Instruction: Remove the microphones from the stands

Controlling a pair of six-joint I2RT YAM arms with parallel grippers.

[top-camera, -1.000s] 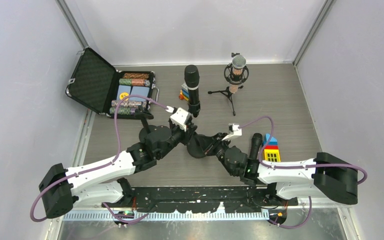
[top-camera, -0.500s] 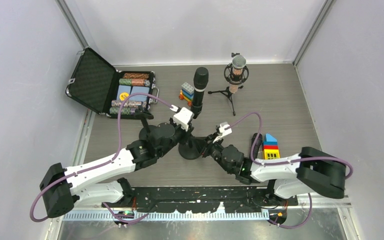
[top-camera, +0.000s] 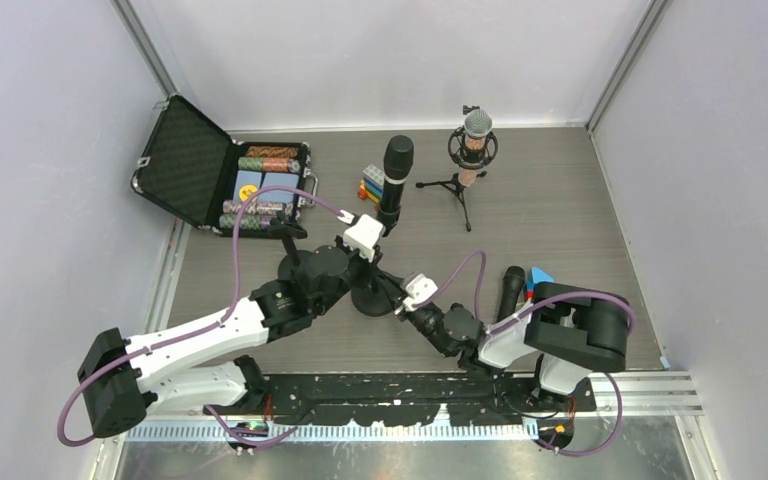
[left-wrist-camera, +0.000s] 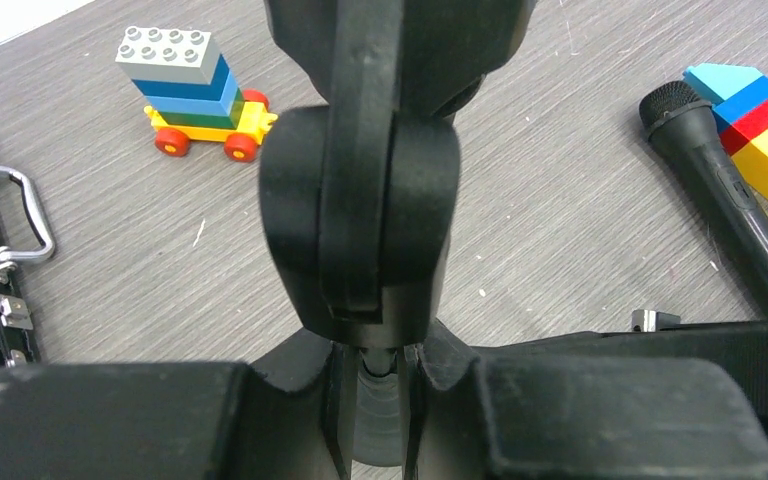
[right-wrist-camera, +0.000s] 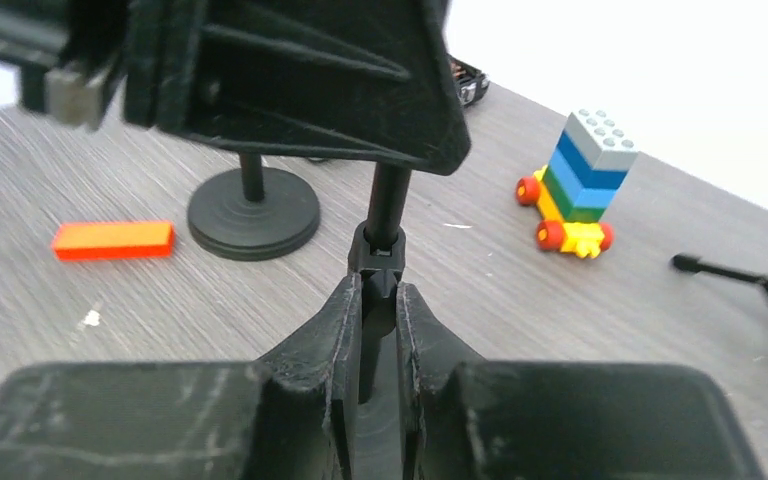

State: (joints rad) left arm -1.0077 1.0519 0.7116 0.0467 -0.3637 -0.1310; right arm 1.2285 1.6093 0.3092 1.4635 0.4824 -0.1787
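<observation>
A black microphone (top-camera: 394,180) sits in the clip (left-wrist-camera: 360,230) of a black stand with a round base (top-camera: 368,298) at the table's middle. It leans up and away from me. My left gripper (top-camera: 368,240) is shut on the narrow neck just under the clip, as the left wrist view (left-wrist-camera: 380,380) shows. My right gripper (top-camera: 398,300) is shut on the stand's thin post (right-wrist-camera: 390,200), just below a joint and above the base, as the right wrist view (right-wrist-camera: 380,300) shows.
A second black microphone (top-camera: 510,290) lies by a coloured brick house (left-wrist-camera: 760,120) on the right. A silver microphone on a tripod (top-camera: 475,140) stands at the back. There is also a toy block car (top-camera: 372,180), an open case (top-camera: 230,180), another round stand base (right-wrist-camera: 253,212) and an orange brick (right-wrist-camera: 113,240).
The stand with its microphone has shifted left between both grippers. My right arm has folded in, its gripper moving left with the post. The microphone leans more to the right than one second ago.
</observation>
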